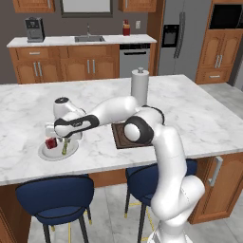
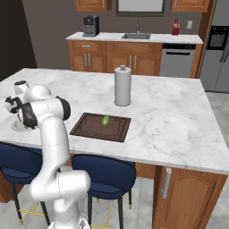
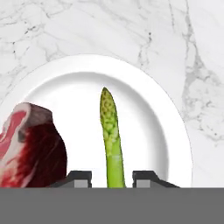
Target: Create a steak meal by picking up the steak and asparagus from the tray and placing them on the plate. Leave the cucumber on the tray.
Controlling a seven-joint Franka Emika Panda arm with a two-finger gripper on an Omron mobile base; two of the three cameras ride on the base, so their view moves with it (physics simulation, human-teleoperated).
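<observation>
My gripper (image 3: 112, 177) hangs over the round white plate (image 3: 148, 122), its jaws standing slightly apart. The green asparagus (image 3: 109, 127) runs between the two fingertips with a small gap on each side. The dark-red steak (image 3: 35, 148) lies on the plate just left of the stalk. In the left base view the gripper (image 1: 65, 141) is low over the plate (image 1: 57, 154), with the steak (image 1: 51, 142) and asparagus (image 1: 64, 148) under it. The light-green cucumber (image 2: 106, 120) sits on the dark brown tray (image 2: 100, 126), fully hidden by my elbow in the left base view.
A paper towel roll (image 2: 122, 86) stands upright on the marble island behind the tray. Blue stools (image 1: 54, 197) are tucked under the island's near edge. The plate sits close to that edge.
</observation>
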